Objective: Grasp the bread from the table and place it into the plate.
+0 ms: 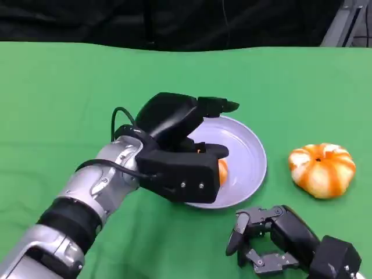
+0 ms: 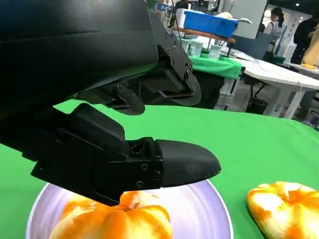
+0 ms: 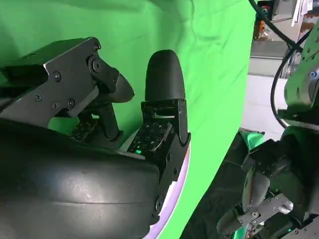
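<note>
A lavender plate [image 1: 247, 145] sits mid-table on the green cloth. An orange-and-white bread [image 1: 223, 172] lies in it, mostly hidden beneath my left hand [image 1: 177, 145]. In the left wrist view the same bread [image 2: 112, 221] rests on the plate [image 2: 199, 211] just under the thumb of my left hand [image 2: 124, 154]; the fingers are spread above it and do not close on it. A second bread [image 1: 321, 168] lies on the cloth to the right of the plate, and that loaf [image 2: 284, 209] is in the left wrist view too. My right hand [image 1: 270, 238] rests near the front edge, holding nothing.
The green cloth [image 1: 70, 93] covers the whole table, with a dark backdrop behind its far edge. In the right wrist view my right hand [image 3: 124, 129] lies close to the plate's rim [image 3: 180, 184]. Tables and people stand beyond in the left wrist view.
</note>
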